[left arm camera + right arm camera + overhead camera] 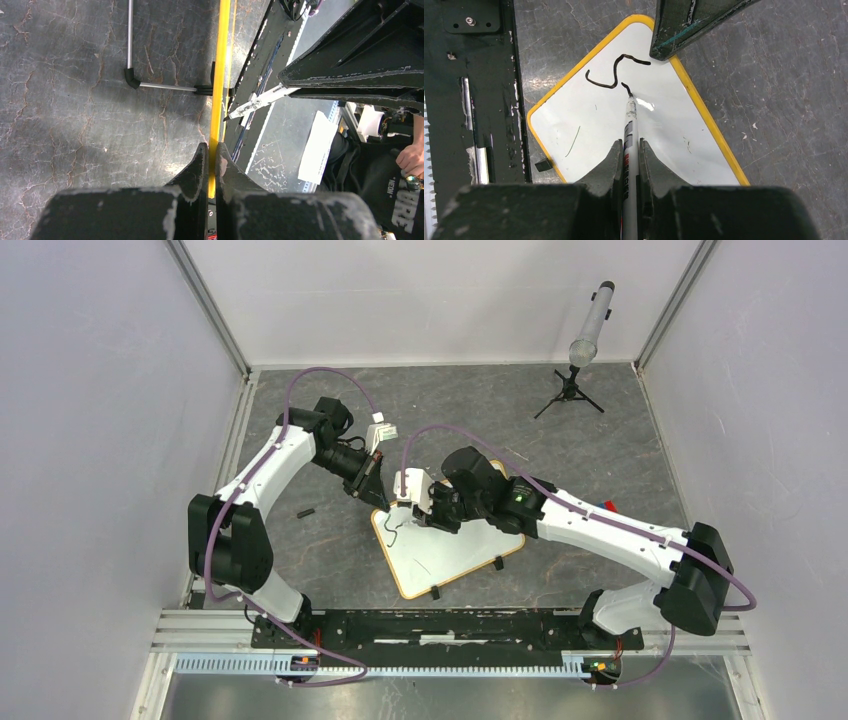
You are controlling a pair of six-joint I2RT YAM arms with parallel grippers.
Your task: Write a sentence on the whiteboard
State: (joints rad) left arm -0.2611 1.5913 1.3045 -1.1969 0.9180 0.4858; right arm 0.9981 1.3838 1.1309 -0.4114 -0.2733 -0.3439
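The whiteboard (pixel 443 556) is tilted up on the grey table between both arms, its feet toward the near edge. My left gripper (pixel 372 492) is shut on the far corner of its yellow frame (pixel 219 75), which runs edge-on between the fingers in the left wrist view. My right gripper (pixel 629 148) is shut on a white marker (pixel 630 117) pointing down at the whiteboard (pixel 664 140). The marker's black tip touches the surface just below a black S-shaped squiggle (pixel 616 70). The left gripper's fingers (pixel 684 25) show at the board's top corner.
A small black tripod holding a grey cylinder (pixel 587 335) stands at the back right. A small black piece (pixel 305 511) lies on the table left of the board. The black mounting rail (pixel 440 628) runs along the near edge. A person's hand (pixel 411 159) is beyond it.
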